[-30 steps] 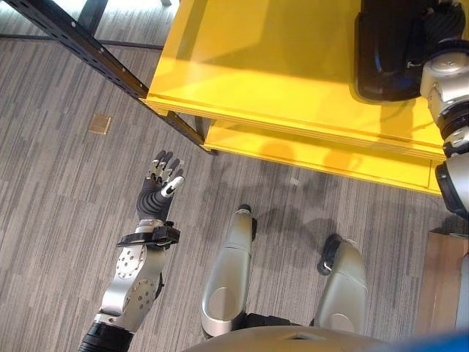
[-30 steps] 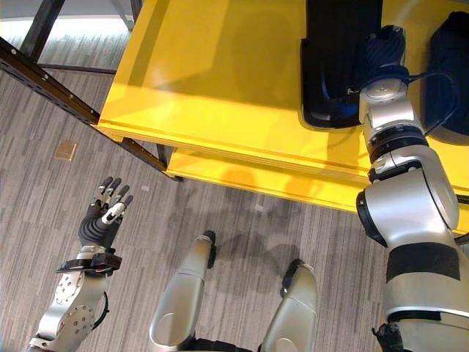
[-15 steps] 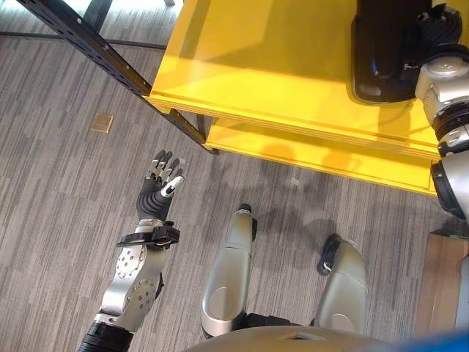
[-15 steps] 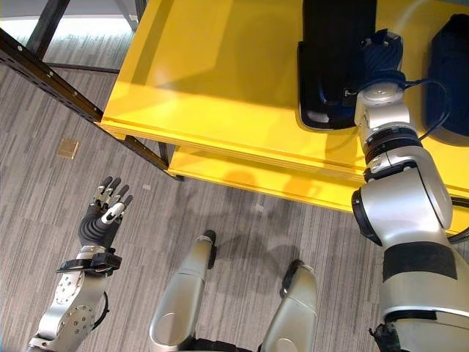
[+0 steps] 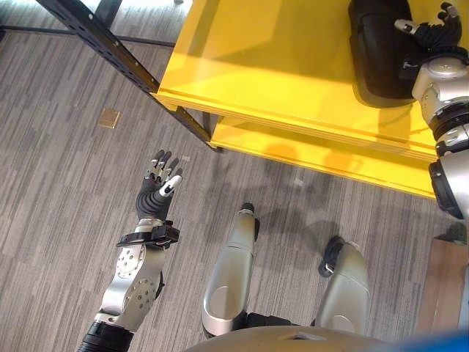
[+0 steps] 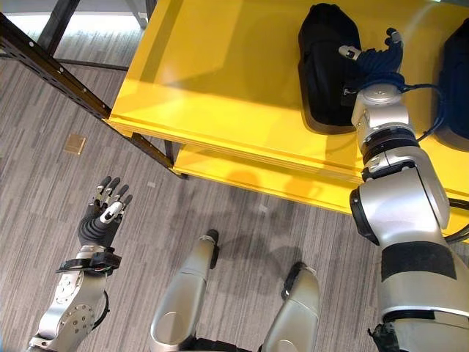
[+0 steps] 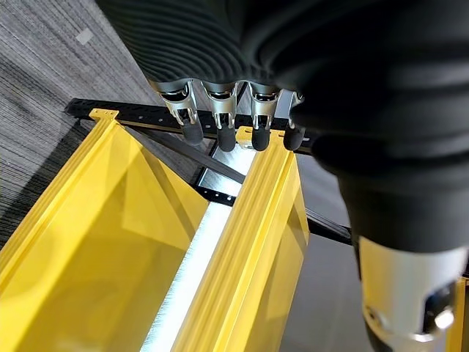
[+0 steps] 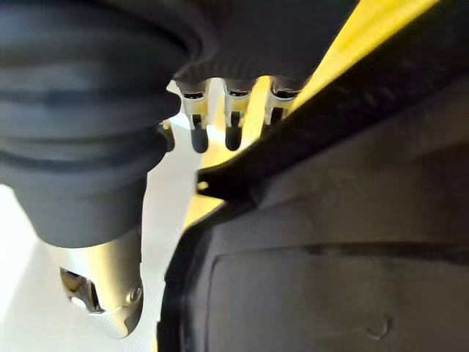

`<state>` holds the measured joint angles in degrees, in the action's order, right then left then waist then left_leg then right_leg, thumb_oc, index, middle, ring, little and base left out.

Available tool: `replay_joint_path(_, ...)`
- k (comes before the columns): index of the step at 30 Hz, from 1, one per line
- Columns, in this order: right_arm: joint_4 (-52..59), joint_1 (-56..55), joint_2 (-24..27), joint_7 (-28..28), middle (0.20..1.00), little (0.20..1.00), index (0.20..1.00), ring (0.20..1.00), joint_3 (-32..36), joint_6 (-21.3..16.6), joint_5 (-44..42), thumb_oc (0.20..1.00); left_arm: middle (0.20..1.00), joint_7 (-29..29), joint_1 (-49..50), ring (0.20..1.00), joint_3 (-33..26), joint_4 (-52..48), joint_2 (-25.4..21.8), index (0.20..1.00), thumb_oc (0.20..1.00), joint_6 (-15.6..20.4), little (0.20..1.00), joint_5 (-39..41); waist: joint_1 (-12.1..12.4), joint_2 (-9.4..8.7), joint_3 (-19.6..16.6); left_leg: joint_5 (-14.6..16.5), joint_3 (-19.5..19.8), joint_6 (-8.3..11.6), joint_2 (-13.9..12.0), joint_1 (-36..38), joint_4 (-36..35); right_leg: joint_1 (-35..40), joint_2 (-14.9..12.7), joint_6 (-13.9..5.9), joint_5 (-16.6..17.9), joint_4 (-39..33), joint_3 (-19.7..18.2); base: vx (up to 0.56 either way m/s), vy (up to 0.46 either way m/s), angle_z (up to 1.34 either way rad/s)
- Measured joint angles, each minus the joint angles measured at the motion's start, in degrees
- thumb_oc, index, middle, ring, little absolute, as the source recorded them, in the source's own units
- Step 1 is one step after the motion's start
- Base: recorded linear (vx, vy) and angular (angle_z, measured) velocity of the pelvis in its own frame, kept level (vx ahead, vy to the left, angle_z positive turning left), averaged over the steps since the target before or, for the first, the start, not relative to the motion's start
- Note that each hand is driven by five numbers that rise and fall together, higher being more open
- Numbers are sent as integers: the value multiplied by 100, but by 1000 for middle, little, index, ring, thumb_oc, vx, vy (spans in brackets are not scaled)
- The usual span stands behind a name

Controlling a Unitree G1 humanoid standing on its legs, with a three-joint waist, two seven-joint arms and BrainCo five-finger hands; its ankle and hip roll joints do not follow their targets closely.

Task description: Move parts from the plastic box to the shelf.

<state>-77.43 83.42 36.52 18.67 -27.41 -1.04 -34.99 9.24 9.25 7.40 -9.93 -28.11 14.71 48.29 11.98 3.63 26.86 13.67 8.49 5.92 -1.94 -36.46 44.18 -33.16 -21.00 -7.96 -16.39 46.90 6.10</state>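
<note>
Right eye view, itemised. Yellow shelf — upper deck ran from 11 to 2 o'clock, on a black perforated frame. Black part lay on that deck at 1 o'clock. Right hand stood just beside the part's near right edge, fingers spread and straight, clasping nothing; whether it touched the part could not be told. Second dark part at 2 o'clock, by the picture's edge. Left hand — at 8 o'clock over grey striped carpet, fingers straight, apart, empty, well clear of the shelf.
</note>
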Motion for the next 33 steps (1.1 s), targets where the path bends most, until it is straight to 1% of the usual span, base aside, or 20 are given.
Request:
replay_joint_path(9,0,-1,-61,61,1000,1000,1000,1000,270,-13,-276,1000,1000,2,-54,1000,62,0,0,1000,1000,5,1000,35,-8,0,0,0,-8,0,-4,13,6,7,1,2,12,-5,-4,0,0,0)
replay_joint_path(12,-5,-7,-101,80,1000,1000,1000,1000,459,-60,-434,1000,1000,8,-95,1000,77,0,0,1000,1000,5,1000,51,-11,0,0,0,-16,0,-6,29,10,16,3,7,17,-8,-13,0,0,0)
replay_joint_path(13,-12,-38,-140,91,1000,1000,1000,1000,656,-101,-540,1000,1000,13,-102,1000,104,0,0,1000,1000,8,1000,51,-17,0,0,1,-15,-1,-10,36,19,27,5,10,18,-8,-13,0,0,0)
replay_joint_path(17,-57,-104,-287,201,1000,1000,1000,1000,1060,-133,-895,1000,1000,69,-117,1000,181,2,0,1000,1000,8,1000,52,-48,1,0,-2,-23,-5,-17,36,20,28,16,21,27,-31,-16,0,0,0)
replay_joint_path(21,-67,-163,-430,310,1000,1000,1000,1000,1280,-260,-1159,1000,1000,93,-125,1000,221,2,0,1000,1000,7,1000,53,-57,1,0,-3,-23,-4,-21,52,21,52,21,22,35,-45,-16,0,0,0)
replay_joint_path(24,-48,-235,-527,391,1000,1000,1000,1000,1321,-399,-1277,1000,1000,112,-128,1000,222,2,0,1000,1000,7,1000,53,-52,1,-1,-2,-23,-5,-21,76,19,81,25,23,35,-57,-16,0,0,0)
replay_joint_path(27,-48,-240,-589,413,1000,1000,1000,1000,1477,-440,-1406,1000,1000,114,-127,1000,222,2,0,1000,1000,7,1000,56,-58,1,-1,-2,-22,-5,-21,95,20,104,27,24,36,-64,-15,0,0,0)
replay_joint_path(33,-48,-256,-724,427,1000,1000,1000,1000,1539,-512,-1608,1000,1000,118,-129,1000,225,3,0,1000,1000,7,1000,57,-49,2,-1,1,-16,-10,-21,117,31,146,34,26,38,-83,-13,0,0,0)
